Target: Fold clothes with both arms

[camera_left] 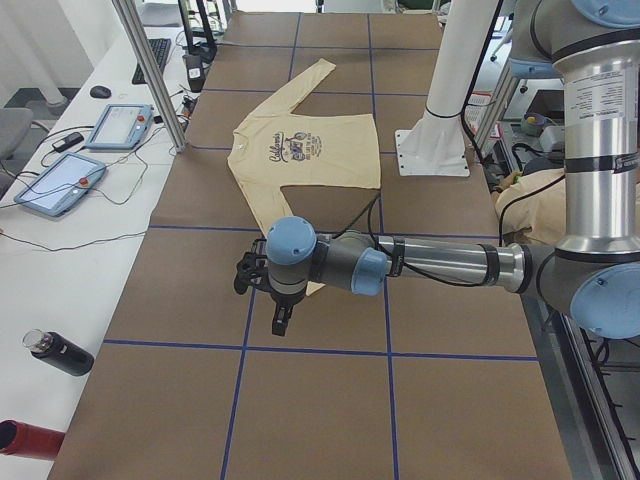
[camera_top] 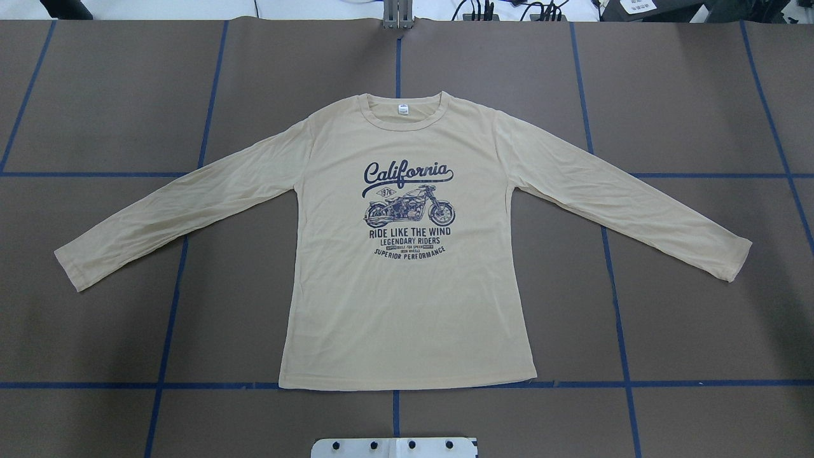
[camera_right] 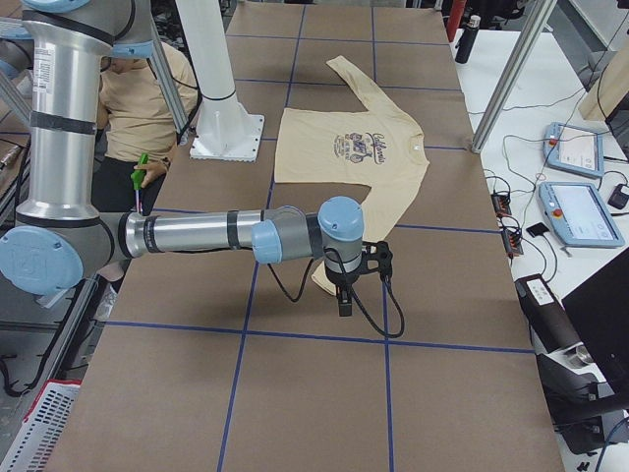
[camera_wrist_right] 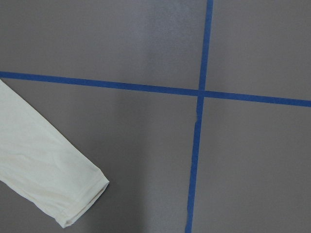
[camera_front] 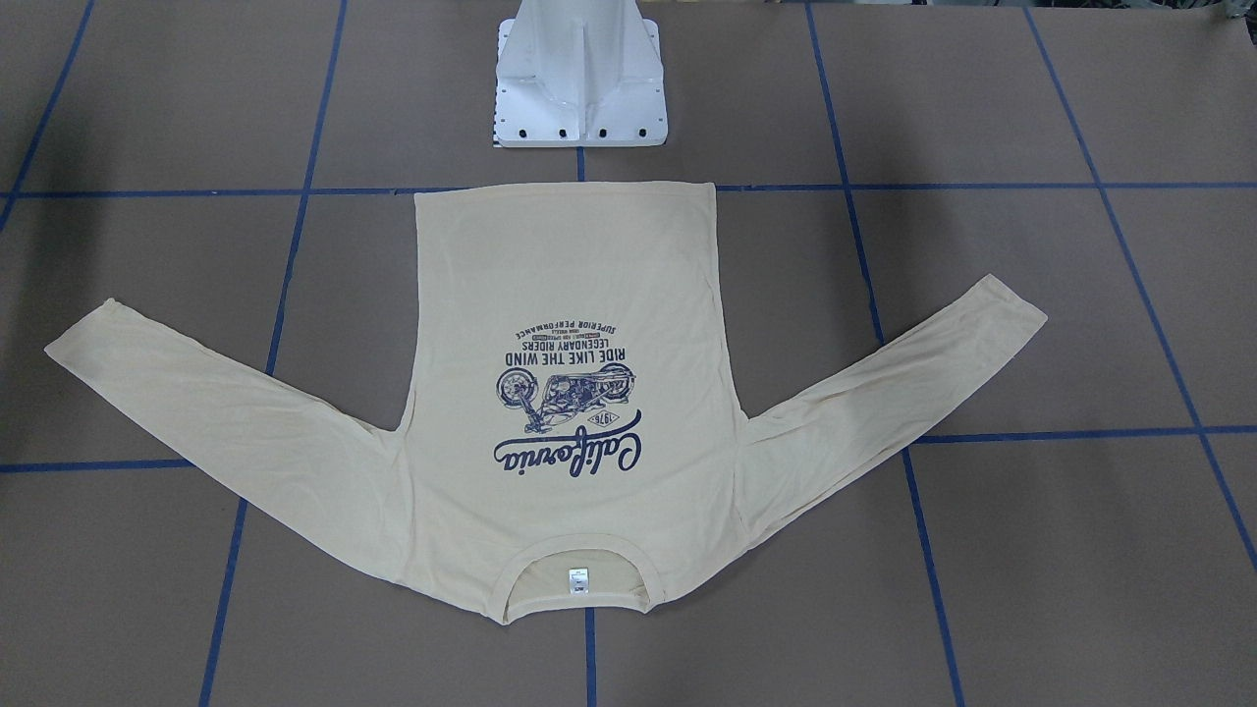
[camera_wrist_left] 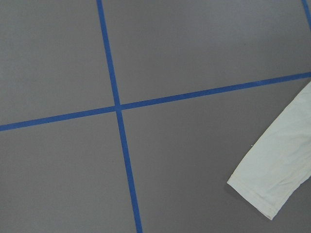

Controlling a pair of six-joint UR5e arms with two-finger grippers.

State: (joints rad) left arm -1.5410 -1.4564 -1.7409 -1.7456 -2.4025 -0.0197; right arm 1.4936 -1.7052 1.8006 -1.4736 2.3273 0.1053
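Brown table (camera_top: 699,95) bordering flat, spread shirt (camera_top: 407,305)

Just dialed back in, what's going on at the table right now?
Folding has not begun. The shirt lies flat on the table, print up, both sleeves spread. Neither arm touches it: the left arm hangs over the table near the left-side cuff, the right arm near the right-side cuff. Whether the left gripper and right gripper are open cannot be told from the side views.
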